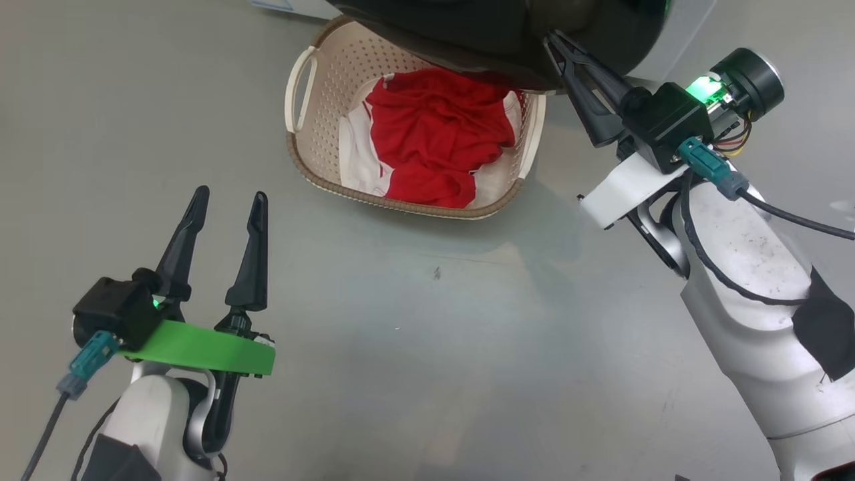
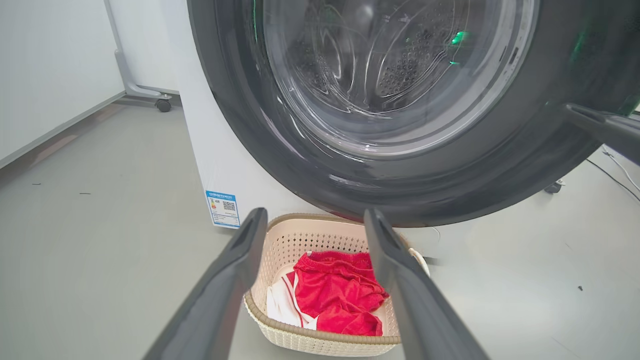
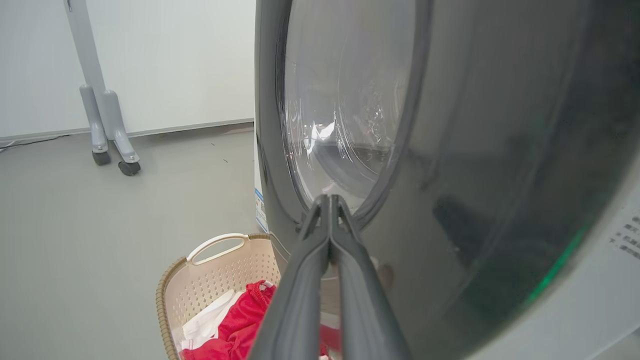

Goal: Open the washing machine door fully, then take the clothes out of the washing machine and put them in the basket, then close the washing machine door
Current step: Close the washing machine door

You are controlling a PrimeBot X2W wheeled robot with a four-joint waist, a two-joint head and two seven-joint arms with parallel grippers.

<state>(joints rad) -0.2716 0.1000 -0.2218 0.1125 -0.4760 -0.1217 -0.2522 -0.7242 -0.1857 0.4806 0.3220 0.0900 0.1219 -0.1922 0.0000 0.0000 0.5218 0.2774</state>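
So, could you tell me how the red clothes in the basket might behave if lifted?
The clothes lie crumpled in soft folds, so they would probably sag and drape from a pinch. The fabric looks thin, so likely light.

Counted one basket (image 1: 320,120) at far centre holding one heap of red clothes (image 1: 434,133), garments not separable. Counted one washing machine (image 2: 210,150), one washing machine door (image 2: 240,100), one blue label (image 2: 223,208). Counted two grippers, left gripper (image 1: 230,194) near left, right gripper (image 3: 328,200) far right, two fingers each.
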